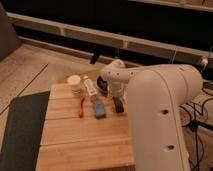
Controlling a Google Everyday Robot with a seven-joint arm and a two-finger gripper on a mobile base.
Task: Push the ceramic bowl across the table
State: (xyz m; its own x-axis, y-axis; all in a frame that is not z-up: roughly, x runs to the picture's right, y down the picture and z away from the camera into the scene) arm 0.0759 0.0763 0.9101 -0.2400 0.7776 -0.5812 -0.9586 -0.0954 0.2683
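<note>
The ceramic bowl (103, 85) is dark blue-grey and sits at the far edge of the wooden table (85, 140). It is mostly hidden behind my white wrist. A dark object lies on the tabletop, just to the near right of the bowl and right of a blue object. My big white arm (160, 115) fills the right side of the view and hides the table's right part.
A small cream cup (74, 83) stands at the far left of the table. A white bottle (90, 89) lies beside it. A blue rectangular object (98, 108) and a thin red-orange item (80, 107) lie mid-table. A dark grey mat (22, 125) lies on the floor to the left.
</note>
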